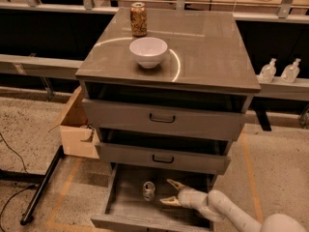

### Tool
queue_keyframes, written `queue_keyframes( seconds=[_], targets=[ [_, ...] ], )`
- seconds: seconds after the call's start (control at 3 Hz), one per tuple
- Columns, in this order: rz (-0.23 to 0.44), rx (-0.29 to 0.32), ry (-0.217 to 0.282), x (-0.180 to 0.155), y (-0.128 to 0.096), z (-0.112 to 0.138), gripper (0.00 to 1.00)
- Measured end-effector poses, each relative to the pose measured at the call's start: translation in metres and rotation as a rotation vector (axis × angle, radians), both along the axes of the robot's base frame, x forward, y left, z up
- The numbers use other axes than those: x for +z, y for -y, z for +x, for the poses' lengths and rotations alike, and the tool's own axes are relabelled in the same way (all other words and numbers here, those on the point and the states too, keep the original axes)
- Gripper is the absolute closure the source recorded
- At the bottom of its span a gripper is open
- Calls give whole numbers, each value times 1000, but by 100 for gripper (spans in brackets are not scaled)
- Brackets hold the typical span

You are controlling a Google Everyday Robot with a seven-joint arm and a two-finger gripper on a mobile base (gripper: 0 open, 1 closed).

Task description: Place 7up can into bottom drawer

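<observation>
The 7up can (148, 191) stands upright on the grey floor of the open bottom drawer (126, 210), left of middle. My gripper (170, 192) is inside the drawer just to the right of the can, its two pale fingers spread apart and empty, a small gap between them and the can. The white arm runs from it to the lower right corner.
Two upper grey drawers (161, 119) with dark handles overhang the bottom one. On the cabinet top stand a white bowl (148, 51) and a brown-gold can (138, 19). A cardboard box (77, 127) sits left of the cabinet; two bottles (280, 71) are at right.
</observation>
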State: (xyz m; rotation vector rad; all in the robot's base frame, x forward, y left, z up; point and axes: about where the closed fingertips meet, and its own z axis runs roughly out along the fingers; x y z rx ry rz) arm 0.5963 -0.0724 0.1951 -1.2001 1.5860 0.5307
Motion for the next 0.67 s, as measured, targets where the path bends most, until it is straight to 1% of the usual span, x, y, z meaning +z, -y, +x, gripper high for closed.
queue_keyframes(
  seconds=[0.33, 0.67],
  targets=[
    [-66, 14, -7, 22, 29, -10, 62],
    [-90, 28, -5, 34, 37, -9, 69]
  ],
)
